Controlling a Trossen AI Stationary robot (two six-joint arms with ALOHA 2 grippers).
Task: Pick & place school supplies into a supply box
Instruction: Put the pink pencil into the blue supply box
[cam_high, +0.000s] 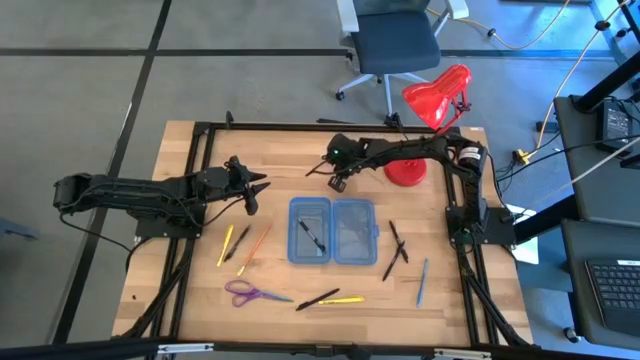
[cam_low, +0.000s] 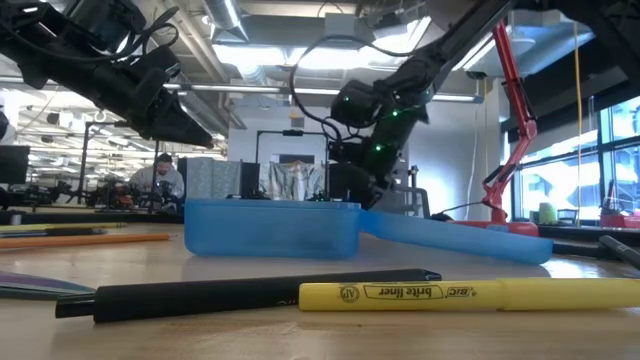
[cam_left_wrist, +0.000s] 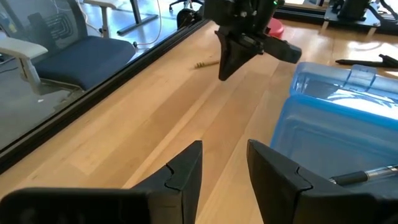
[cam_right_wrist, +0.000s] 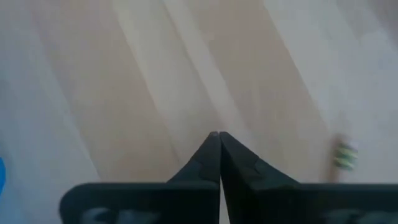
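Observation:
The supply box (cam_high: 332, 230) lies open on the table's middle, with a black pen (cam_high: 313, 236) in its left half; it also shows as the supply box (cam_left_wrist: 336, 118) in the left wrist view. My left gripper (cam_high: 258, 187) (cam_left_wrist: 225, 149) hangs open over bare wood, left of the box's far corner. My right gripper (cam_high: 338, 183) (cam_right_wrist: 219, 134) is shut and empty, pointing down just beyond the box's far edge. A wood-coloured pencil (cam_high: 318, 168) (cam_right_wrist: 341, 157) lies on the table beside it. Other pens, pencils and the purple scissors (cam_high: 250, 293) lie around the box.
Left of the box lie a yellow pencil (cam_high: 226, 243), a black pen (cam_high: 240, 240) and an orange pencil (cam_high: 255, 248). Near the front edge are a black pen (cam_high: 318, 299) and a yellow highlighter (cam_high: 343, 299). Right of the box lie crossed black pens (cam_high: 396, 245) and a blue pen (cam_high: 422, 280). The red lamp (cam_high: 420, 130) stands at the far right.

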